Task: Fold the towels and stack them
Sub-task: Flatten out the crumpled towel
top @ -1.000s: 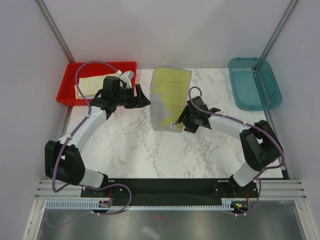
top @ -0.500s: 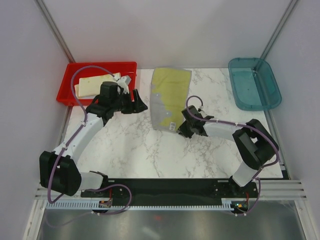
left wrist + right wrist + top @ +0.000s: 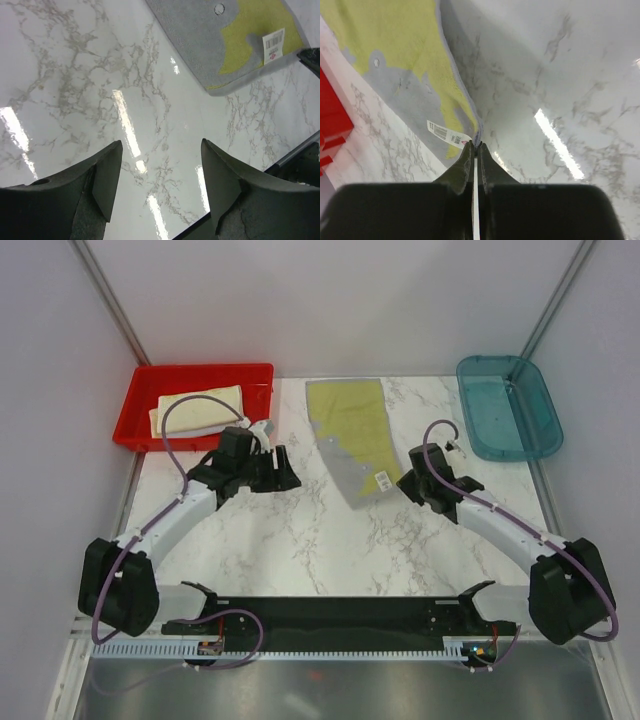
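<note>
Dragged rightward, the grey-and-yellow towel (image 3: pixel 352 435) has its near end lifted off the table (image 3: pixel 300 540), its label corner clenched in the right pincer (image 3: pixel 475 145); the left pincer (image 3: pixel 161 170) hangs released to its left.

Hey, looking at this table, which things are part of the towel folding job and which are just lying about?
Part of the job:
- grey and yellow towel, near corner pinched in the shut right pincer
- cream towel, lying in the red bin
- left pincer, open above the table

Just lying about:
- teal tub at the far right
</note>
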Controlling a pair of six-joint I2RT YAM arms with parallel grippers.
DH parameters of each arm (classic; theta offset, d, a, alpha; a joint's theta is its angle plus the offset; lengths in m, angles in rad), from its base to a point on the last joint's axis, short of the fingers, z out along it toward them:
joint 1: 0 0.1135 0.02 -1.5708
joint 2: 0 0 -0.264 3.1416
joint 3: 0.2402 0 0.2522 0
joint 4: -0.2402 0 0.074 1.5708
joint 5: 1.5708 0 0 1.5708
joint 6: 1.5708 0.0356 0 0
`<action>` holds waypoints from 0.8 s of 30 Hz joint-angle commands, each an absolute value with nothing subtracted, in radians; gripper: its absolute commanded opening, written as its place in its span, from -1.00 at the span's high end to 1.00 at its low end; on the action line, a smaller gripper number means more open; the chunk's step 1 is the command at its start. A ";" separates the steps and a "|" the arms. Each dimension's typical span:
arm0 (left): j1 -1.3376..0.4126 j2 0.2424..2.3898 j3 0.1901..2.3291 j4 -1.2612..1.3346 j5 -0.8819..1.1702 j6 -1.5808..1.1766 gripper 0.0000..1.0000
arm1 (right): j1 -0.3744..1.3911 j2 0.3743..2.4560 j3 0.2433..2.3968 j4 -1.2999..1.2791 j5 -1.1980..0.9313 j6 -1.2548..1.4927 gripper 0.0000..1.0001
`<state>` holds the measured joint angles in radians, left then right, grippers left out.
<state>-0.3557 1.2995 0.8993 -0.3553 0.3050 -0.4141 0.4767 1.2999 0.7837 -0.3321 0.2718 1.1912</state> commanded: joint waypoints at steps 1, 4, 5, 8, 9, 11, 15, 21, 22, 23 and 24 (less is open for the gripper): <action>-0.416 1.308 0.878 -0.230 0.299 -0.463 -0.42 | 0.413 1.281 0.741 -0.391 0.293 1.134 1.00; -0.443 1.360 0.839 -0.074 0.368 -0.540 -0.42 | 0.385 1.276 0.752 -0.365 0.223 1.117 1.00; -0.445 1.402 0.831 -0.004 0.391 -0.561 -0.42 | 0.384 1.275 0.756 -0.327 0.166 1.112 1.00; -0.448 1.474 0.828 0.096 0.468 -0.636 -0.42 | 0.383 1.290 0.805 -0.267 0.050 1.108 1.00; -0.449 1.508 0.822 0.141 0.483 -0.655 -0.42 | 0.385 1.290 0.814 -0.243 0.002 1.117 1.00; -0.449 1.520 0.810 0.169 0.482 -0.699 -0.43 | 0.384 1.279 0.845 -0.203 -0.052 1.132 1.00; -0.457 1.470 0.753 0.222 0.477 -0.703 -0.47 | 0.361 1.223 0.937 -0.202 -0.077 1.160 1.00; -0.541 1.419 0.591 0.265 0.489 -0.698 -0.51 | 0.347 1.238 0.973 -0.195 -0.110 1.233 1.00; -0.560 1.427 0.589 0.265 0.489 -0.698 -0.51 | 0.348 1.239 0.963 -0.184 -0.110 1.242 1.00; -0.604 1.436 0.600 0.265 0.489 -0.698 -0.51 | 0.350 1.239 0.960 -0.167 -0.110 1.262 1.00; -0.627 1.448 0.636 0.265 0.489 -0.698 -0.51 | 0.348 1.238 0.960 -0.161 -0.109 1.266 1.00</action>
